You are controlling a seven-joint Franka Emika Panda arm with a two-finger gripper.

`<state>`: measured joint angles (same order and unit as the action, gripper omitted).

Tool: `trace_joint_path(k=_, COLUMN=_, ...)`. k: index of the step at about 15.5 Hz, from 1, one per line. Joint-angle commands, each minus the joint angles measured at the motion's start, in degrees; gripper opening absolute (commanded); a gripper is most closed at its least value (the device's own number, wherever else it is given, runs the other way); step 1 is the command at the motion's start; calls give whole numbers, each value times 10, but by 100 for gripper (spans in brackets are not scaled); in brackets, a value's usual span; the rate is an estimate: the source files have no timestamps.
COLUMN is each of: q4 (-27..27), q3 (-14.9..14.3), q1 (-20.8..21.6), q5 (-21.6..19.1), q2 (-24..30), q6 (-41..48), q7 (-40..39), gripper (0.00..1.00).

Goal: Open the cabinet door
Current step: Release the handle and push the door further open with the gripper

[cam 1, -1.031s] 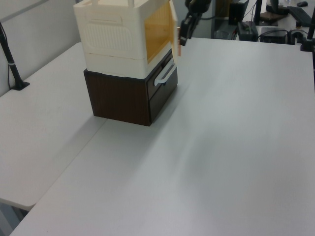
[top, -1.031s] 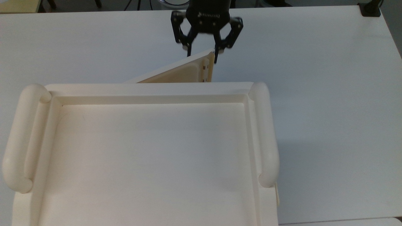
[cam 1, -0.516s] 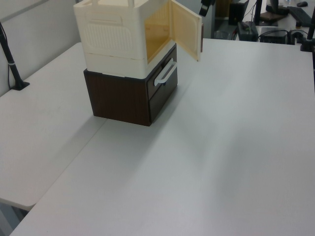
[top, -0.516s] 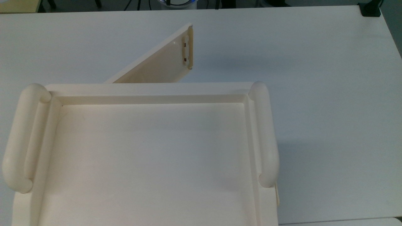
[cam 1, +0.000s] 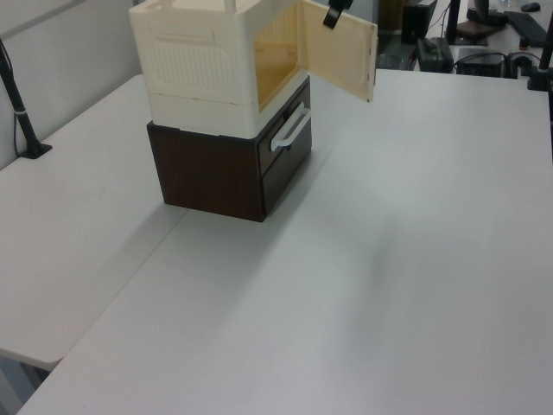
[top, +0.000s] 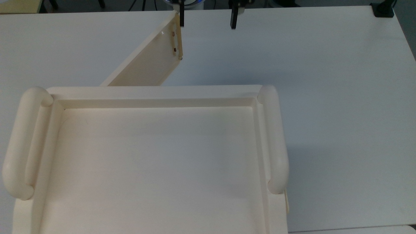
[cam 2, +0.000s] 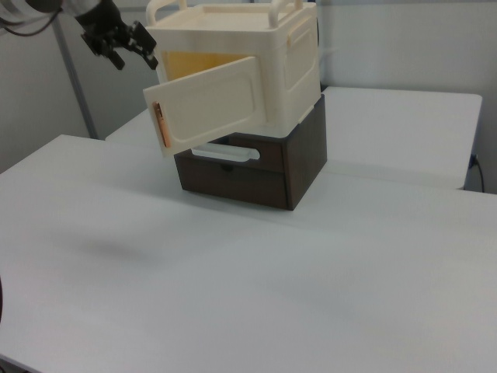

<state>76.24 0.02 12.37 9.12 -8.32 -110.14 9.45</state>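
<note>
The cream-white cabinet [top: 156, 97] sits on a dark brown drawer unit [cam 1: 220, 173]. Its door [top: 146, 58] stands swung wide open, hinged at the top view's left, its free edge pointing away from the box. In the right view the door [cam 2: 210, 105] hangs out in front of the yellow-lit inside. My gripper [top: 207, 19] is open at the top view's upper edge, its left finger close beside the door's free edge and nothing between the fingers. In the right view the gripper [cam 2: 133, 56] hovers beside the cabinet [cam 2: 256, 47], above the door's free end.
The white table [top: 325, 97] spreads wide around the cabinet. A white drawer handle [cam 1: 289, 130] sticks out under the door. A black clamp [top: 383, 9] sits at the table's far corner. Chairs and desks stand beyond the table in the left view.
The gripper has let go of the door's edge and drawn back toward the top view's upper edge. The door has swung further open.
</note>
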Motion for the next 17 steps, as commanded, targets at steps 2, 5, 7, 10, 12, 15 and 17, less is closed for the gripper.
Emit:
trace_joint_path(k=2, q4=7, q3=-11, q1=-8, q5=-4, q2=-5, q6=18, q7=-47, gripper=100)
trace_joint_path(k=5, q4=5, q3=-20, q1=-37, q5=-4, q2=-1, q6=83, q7=-93, gripper=100)
trace_joint_path(k=7, q4=4, q3=-31, q1=-45, q5=-5, q2=0, q6=114, q7=-110, gripper=100)
trace_joint_path(k=10, q4=7, q3=-37, q1=-46, q5=-6, q2=0, q6=122, q7=-118, gripper=100)
trace_joint_path(k=12, q4=9, q3=-37, q1=-46, q5=-9, q2=-1, q6=128, q7=-113, gripper=100)
trace_joint_path(k=15, q4=29, q3=-33, q1=-45, q5=-23, q2=0, q6=128, q7=-96, gripper=100)
trace_joint_path(k=17, q4=46, q3=-33, q1=-46, q5=-44, q2=2, q6=128, q7=-92, gripper=100)
